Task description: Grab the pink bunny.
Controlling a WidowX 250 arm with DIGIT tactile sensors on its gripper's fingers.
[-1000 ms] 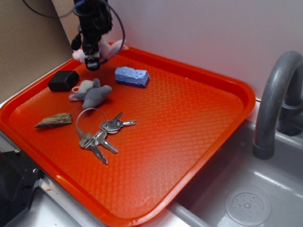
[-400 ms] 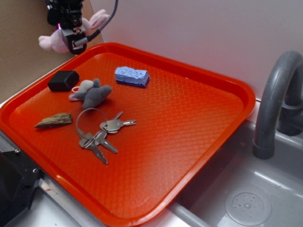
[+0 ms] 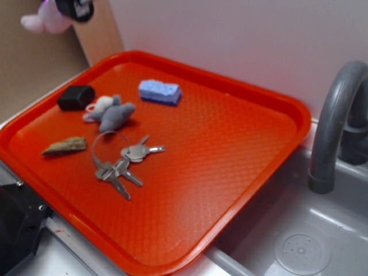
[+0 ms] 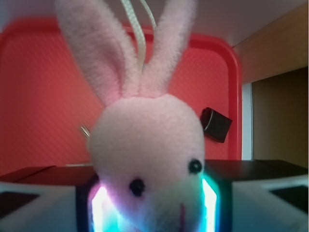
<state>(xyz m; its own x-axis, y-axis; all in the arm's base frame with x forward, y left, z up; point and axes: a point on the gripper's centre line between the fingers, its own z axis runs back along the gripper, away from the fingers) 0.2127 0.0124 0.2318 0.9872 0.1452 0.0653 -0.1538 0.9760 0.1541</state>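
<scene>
The end effector (image 4: 153, 203) is pinching the pink bunny (image 4: 147, 159) at its soft, squashy, light lower face, dangling it above the orange tray's (image 3: 253, 103) far left corner.

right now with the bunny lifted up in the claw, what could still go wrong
1. The claw grips the pink bunny only at the lower face; soft plush could slip out, and it hangs high above the orange tray.
2. In the exterior view the bunny is near the frame's top left, beyond the tray's edge, so a drop may land off the tray.
3. Its white loop dangles free and might snag.
</scene>
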